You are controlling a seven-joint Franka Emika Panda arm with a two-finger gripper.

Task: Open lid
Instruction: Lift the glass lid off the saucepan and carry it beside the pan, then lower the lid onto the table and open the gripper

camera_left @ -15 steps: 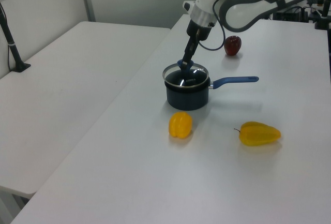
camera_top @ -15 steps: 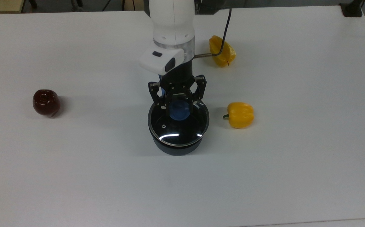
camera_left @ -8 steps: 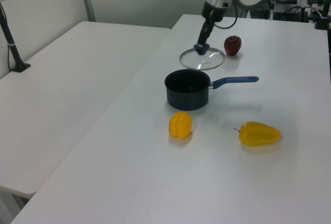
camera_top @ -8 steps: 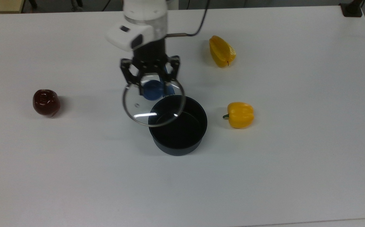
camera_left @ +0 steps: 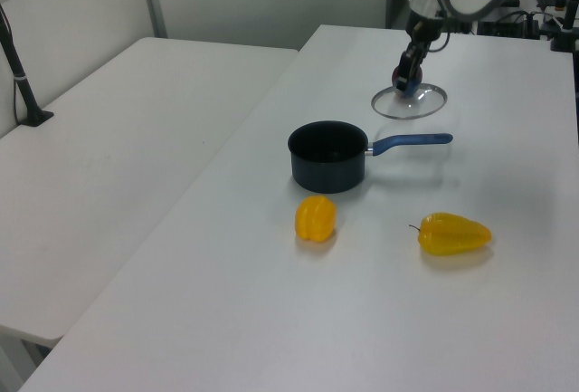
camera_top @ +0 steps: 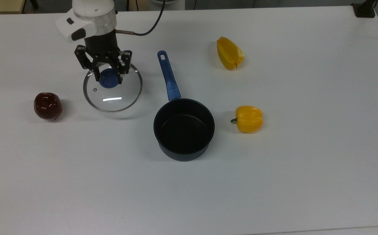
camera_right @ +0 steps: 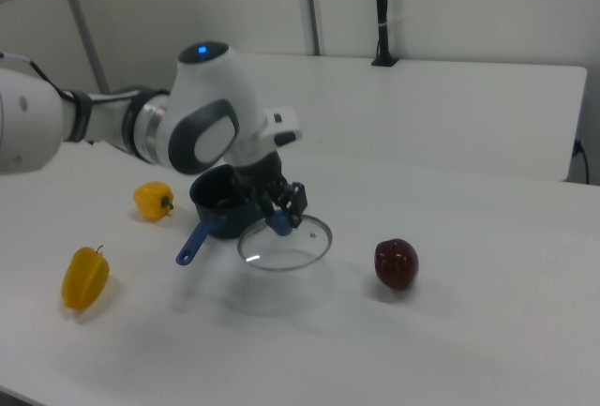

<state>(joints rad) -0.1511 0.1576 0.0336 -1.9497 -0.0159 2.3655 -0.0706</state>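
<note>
- The tool (camera_top: 110,78) is closed on the blue knob (camera_top: 109,80) of the lid (camera_top: 113,88), one finger to each side, as the top view shows.
- The lid hangs clear of the bench (camera_top: 273,179); the right view shows it roughly level with its shadow well below it. In the top view it sits between the dark red apple (camera_top: 47,106) and the saucepan (camera_top: 184,129), apart from both.
- The saucepan stands open and empty, its blue handle (camera_top: 168,76) pointing toward the top view's upper edge, so the opening itself looks done; what remains, I judge, is setting the lid down.
- Handling, as a judgement: glass in a metal rim is stiff, fairly heavy for its size and breakable, so it wants a gentle, flat landing. The smooth rim and glass offer little purchase; the knob is the one sound place to hold, and being central it keeps the lid balanced.
- Two yellow peppers lie on the far side of the saucepan in the top view, one near the pot (camera_top: 248,118) and one further off (camera_top: 229,53), well away from the lid.
</note>
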